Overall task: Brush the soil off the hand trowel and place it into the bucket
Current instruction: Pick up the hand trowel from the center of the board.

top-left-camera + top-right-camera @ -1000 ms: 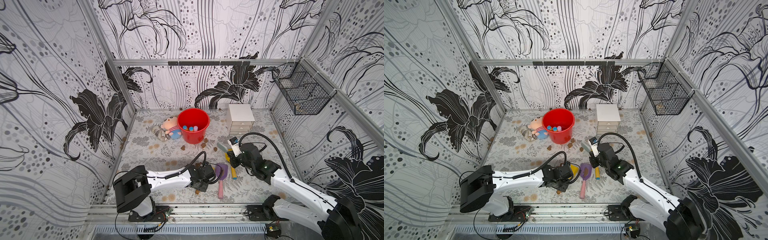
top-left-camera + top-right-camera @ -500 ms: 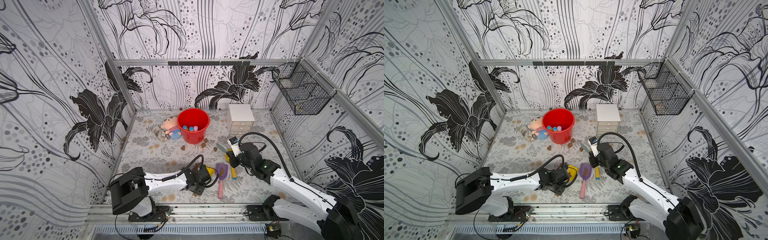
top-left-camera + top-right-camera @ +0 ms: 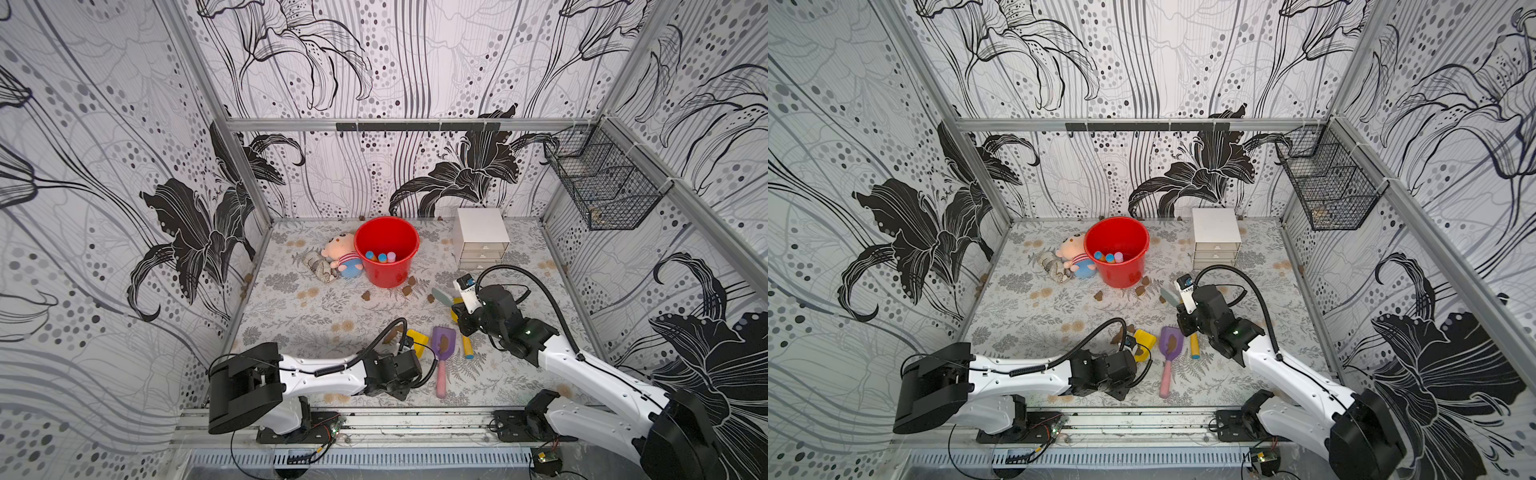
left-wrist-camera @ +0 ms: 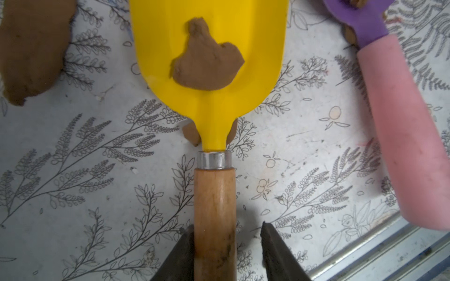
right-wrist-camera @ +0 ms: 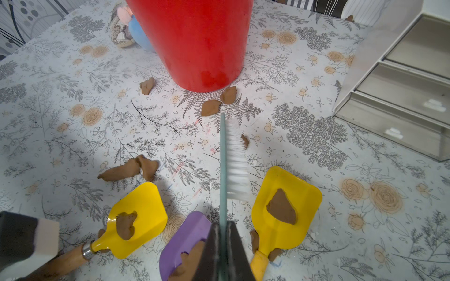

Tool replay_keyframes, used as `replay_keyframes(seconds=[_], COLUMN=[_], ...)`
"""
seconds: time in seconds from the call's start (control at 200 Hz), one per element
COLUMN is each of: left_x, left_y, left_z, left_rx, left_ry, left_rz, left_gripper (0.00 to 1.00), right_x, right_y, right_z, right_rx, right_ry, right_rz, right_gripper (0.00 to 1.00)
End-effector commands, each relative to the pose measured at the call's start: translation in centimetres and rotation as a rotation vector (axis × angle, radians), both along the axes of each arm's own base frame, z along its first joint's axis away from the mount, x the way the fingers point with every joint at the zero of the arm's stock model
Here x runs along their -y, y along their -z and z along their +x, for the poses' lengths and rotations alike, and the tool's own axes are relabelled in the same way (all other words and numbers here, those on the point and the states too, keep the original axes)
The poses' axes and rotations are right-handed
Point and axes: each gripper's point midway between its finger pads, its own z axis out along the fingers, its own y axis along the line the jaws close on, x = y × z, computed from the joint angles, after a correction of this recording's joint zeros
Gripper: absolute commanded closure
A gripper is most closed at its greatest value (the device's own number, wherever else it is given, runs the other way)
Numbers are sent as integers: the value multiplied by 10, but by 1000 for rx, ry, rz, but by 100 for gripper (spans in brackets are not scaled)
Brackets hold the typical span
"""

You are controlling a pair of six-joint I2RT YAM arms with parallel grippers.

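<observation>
Left hand point(image 4: 226, 227) drawn back, slack around yellow trowel point(image 4: 255, 48) handle, right hand point(image 5: 222, 225) gripping brush point(image 5: 235, 158)

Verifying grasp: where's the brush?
Brush clamped in the right gripper, mid-table in both top views, head pointing toward the bucket, past the purple trowel.

Soil clump point(image 4: 207, 65) on yellow trowel point(image 4: 255, 48); bucket point(image 3: 388, 276) upright

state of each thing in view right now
yellow wooden-handled hand trowel: lying down, soil clump on blade
left gripper: fingers open, straddling its handle
right gripper: shut on green white-bristled brush
red plastic bucket: upright, coloured-tipped items inside
white drawer box: drawers shut
purple pink-handled trowel: lying flat, also soiled
</observation>
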Motion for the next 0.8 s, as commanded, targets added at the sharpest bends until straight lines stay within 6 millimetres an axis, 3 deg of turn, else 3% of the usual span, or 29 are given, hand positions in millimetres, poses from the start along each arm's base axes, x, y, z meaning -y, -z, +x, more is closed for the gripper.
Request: replay_keyframes(seconds=[0.0,0.265,0.426,0.546,0.796], left_x=[-14,-16,-17,-18,-54], left_y=[8,5,-7,-31,-91], left_z=[1,0,1,4,26], left_rx=[20,35,46,50,19], left_ry=[-33,-34,-25,-45,-169], left_rz=[22,-14,-45,-105,-201], left_gripper=[60,76,86,100,100], right_x=[-3,-9,-17,-17,-10], right_y=[-9,-9,-13,-24,-66], right_z=[1,-3,-13,-20,-31], right_rx=[4,-27,-76,-120,-271], right_ry=[5,-14,-48,-60,-66], right_rz=[40,80,132,195,521], right_gripper=[100,100,100,100,100])
